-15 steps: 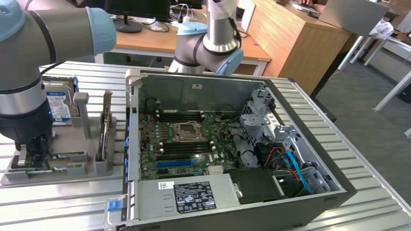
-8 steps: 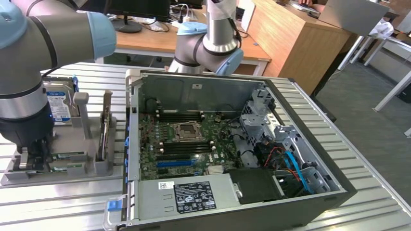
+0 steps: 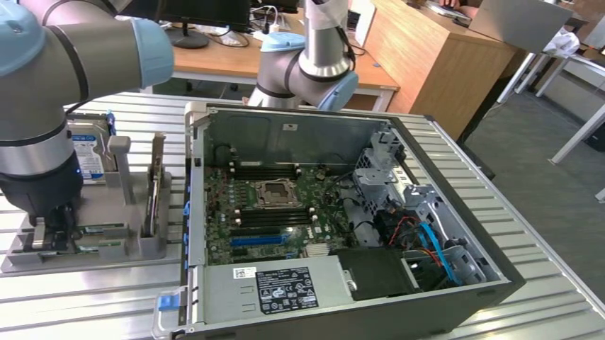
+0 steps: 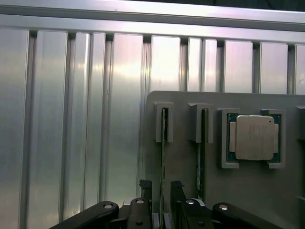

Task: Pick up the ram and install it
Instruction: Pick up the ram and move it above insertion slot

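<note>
Table (image 3: 543,301): slatted aluminium top carrying everything else.
Computer case (image 3: 492,287): open side up, mid-table. Inside it lie a green motherboard (image 3: 317,234) with a processor socket (image 3: 280,193) at its centre and black memory slots (image 3: 269,170) at twelve and six o'clock of that socket. A grey labelled power supply (image 3: 274,283) sits at six o'clock of the board, and blue cables (image 3: 433,241) at four o'clock.
Arm (image 3: 57,78): grey and pale blue, reaching down at nine o'clock of the case.
Holder (image 3: 127,248) (image 4: 183,167): grey fixture just beside the case, at its nine o'clock. It carries a blue-labelled hard drive (image 3: 90,152) on edge, two memory sticks in slots and a processor chip (image 4: 252,137) in a square pocket.
Gripper (image 3: 47,230) (image 4: 160,186): jaws apart, one dark finger on each side of the ram, gaps showing, nothing clamped.
Ram (image 4: 163,143): seen edge-on as a long, very thin dark-green strip. It stands upright in its holder slot with a grey bracket round its far end; chips and label cannot be made out.
Second stick (image 4: 200,157): same thin green edge, in the neighbouring slot, between the ram and the processor chip.
</note>
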You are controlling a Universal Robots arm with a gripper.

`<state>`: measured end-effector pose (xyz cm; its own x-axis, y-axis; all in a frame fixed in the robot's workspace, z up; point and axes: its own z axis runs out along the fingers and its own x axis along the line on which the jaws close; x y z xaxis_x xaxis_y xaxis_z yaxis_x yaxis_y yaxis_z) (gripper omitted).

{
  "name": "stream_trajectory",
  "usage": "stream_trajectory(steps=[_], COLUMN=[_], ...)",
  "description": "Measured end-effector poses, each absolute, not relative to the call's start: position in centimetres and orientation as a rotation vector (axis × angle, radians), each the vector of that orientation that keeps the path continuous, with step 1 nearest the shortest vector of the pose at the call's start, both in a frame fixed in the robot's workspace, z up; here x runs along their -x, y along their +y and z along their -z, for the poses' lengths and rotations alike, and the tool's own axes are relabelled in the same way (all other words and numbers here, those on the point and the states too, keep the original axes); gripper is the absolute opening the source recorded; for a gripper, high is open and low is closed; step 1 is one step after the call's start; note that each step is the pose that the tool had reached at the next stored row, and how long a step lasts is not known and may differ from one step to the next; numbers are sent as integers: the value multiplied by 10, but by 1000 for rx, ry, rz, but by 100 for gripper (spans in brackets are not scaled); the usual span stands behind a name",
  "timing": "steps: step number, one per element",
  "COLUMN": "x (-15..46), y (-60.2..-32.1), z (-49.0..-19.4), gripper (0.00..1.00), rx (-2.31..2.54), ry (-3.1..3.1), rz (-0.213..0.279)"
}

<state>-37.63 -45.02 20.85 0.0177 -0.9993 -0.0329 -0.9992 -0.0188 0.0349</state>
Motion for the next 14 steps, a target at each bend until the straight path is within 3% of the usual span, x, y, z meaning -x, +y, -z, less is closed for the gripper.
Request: stream_trajectory(steps=[14], x=[364], y=[-450], z=[-208], gripper=[30], rx=[-2240], ry=[-2199], rz=[75])
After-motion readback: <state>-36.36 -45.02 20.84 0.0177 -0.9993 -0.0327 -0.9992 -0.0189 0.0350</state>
